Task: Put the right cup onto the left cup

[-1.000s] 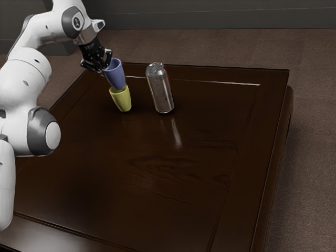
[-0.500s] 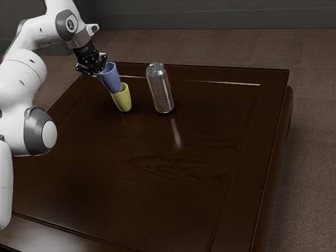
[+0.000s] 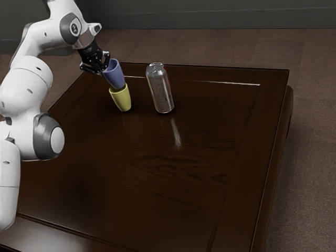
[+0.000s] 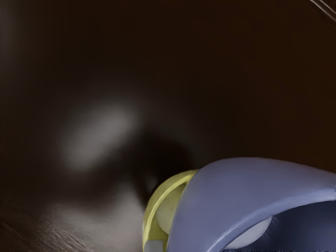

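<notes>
Over the yellow cup (image 3: 121, 100), the blue cup (image 3: 114, 77) slants down from the black gripper (image 3: 105, 68), whose fingers are clamped on its wall near the rim.

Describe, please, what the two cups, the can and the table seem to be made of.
The blue cup and yellow cup look like smooth glazed ceramic or plastic, with soft sheen and even colour. The can seems to be metal: grey and shiny. The table looks like dark varnished wood, given its faint grain and glossy highlights.
</notes>
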Action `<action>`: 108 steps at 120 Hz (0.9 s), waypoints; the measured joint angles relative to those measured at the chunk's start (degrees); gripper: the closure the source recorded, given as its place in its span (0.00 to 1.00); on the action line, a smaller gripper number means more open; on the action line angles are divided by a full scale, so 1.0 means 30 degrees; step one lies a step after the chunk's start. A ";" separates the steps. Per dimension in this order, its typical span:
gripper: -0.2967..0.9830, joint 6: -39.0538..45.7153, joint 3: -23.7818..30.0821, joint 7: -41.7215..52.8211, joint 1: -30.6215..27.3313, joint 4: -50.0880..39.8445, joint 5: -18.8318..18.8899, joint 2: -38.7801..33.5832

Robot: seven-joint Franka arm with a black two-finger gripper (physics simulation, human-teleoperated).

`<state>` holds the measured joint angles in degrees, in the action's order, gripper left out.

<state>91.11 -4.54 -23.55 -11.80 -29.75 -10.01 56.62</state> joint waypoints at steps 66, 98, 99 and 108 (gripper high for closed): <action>0.84 -0.1989 0.0094 0.0158 -0.0522 -0.0414 -0.0964 -0.0073; 0.80 -0.2321 0.0305 0.0255 -0.0579 -0.0702 -0.1097 -0.0013; 0.78 -0.2330 0.0307 0.0261 -0.0584 -0.0705 -0.1104 -0.0015; 0.65 -0.2437 0.0286 0.0323 -0.0692 -0.0705 -0.1176 -0.0037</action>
<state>83.80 -3.69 -22.58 -13.87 -31.87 -13.54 56.51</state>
